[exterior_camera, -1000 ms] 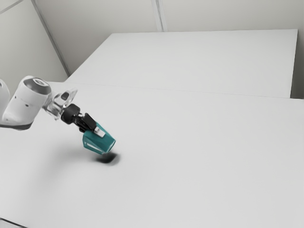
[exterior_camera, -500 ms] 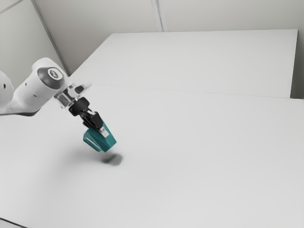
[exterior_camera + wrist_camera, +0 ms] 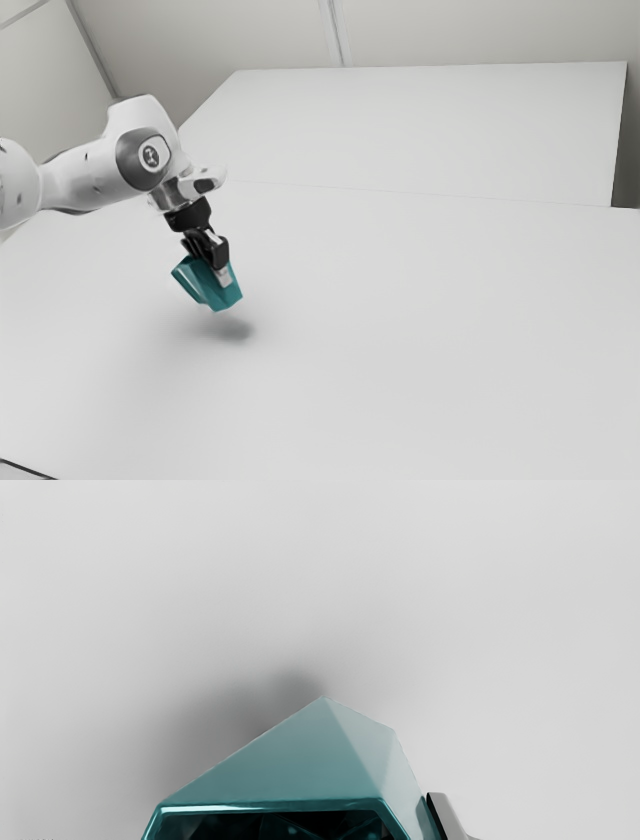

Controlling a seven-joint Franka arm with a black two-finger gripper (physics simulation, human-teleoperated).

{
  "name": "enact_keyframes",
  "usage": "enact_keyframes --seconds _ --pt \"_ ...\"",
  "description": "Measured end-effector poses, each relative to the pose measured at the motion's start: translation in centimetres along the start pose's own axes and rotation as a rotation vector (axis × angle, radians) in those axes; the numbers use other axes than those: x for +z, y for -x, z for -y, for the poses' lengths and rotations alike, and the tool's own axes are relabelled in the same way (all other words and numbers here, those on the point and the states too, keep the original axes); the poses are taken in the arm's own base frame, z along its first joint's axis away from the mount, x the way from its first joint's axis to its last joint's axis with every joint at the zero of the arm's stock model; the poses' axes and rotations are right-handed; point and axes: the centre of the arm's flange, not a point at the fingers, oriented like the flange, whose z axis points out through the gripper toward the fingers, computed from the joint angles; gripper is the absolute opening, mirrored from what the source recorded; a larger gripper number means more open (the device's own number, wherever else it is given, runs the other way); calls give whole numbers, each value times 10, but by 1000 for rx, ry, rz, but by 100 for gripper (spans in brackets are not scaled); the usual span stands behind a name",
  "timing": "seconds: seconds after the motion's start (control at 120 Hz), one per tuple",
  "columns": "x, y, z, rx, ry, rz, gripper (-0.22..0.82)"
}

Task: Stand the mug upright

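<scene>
With the faceted, glossy teal mug (image 3: 206, 287) hanging tilted above the plain white table (image 3: 420, 320), the black two-finger gripper (image 3: 218, 270) has it clamped near the exterior view's left. Mug's clear of the surface, soft grey shadow (image 3: 231, 330) apart below it. Wrist view: open mouth faces the camera, one pale fingertip (image 3: 446, 812) pressed against the outer wall. Other fingertip hidden there, so can't tell exact finger gap. Mug not standing upright on table.
</scene>
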Motion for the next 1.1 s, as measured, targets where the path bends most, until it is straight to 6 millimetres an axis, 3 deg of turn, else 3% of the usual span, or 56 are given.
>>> enact_keyframes --seconds 0.167,0.533,1.1 --pt "0 -12 -12 6 -123 6 -17" --pt "4 -20 -3 -79 -245 -25 -17" --pt "44 -36 2 -176 -266 -8 -17"
